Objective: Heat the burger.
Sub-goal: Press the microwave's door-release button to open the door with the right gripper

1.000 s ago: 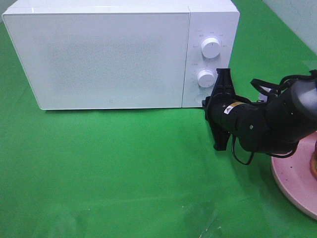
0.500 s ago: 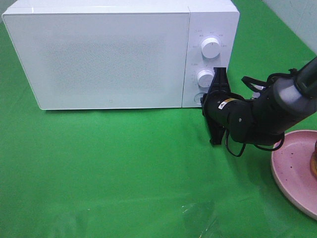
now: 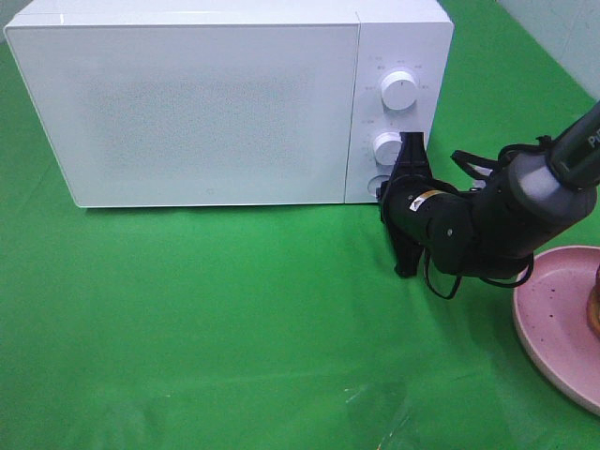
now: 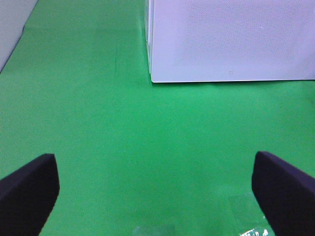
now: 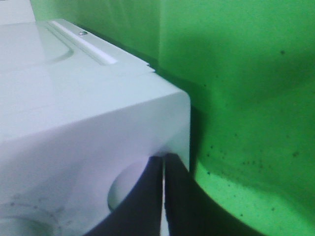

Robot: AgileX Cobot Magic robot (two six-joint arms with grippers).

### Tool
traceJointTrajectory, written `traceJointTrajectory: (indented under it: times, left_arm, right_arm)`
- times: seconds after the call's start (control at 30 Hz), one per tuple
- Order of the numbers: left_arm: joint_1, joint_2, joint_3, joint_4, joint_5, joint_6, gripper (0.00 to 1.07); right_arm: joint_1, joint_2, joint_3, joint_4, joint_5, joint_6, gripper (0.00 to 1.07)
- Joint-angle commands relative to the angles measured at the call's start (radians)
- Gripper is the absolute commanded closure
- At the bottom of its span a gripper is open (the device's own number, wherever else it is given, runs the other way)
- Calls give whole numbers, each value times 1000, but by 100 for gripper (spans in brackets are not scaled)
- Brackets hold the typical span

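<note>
I get bright, even light from overhead. In my wrist feed the right claw is blurred, and the microwave just beyond it throws a dark shadow.

High camera looks down on the microwave; my left wrist camera faces it from afar, my right from very close.

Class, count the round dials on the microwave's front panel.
2. The upper dial is high on the panel; the lower dial sits directly below, beside the right gripper, which may hide more.
</note>
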Motion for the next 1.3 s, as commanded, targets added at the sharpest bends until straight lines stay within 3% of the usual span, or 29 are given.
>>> traceJointTrajectory:
  times: [0.03,0.93,1.3]
  left_arm:
    - [4,-18,2,2,-4,-6,6]
    - [4,-18,2,2,-4,-6,6]
    - [4,-18,2,2,-4,-6,6]
  right_arm:
    - [-12,-9,-25,-12,-152,-10,107]
    - [-10,-40,-32,48,-177,-38,107]
    - [-12,6,-103,86,-386,-143,107]
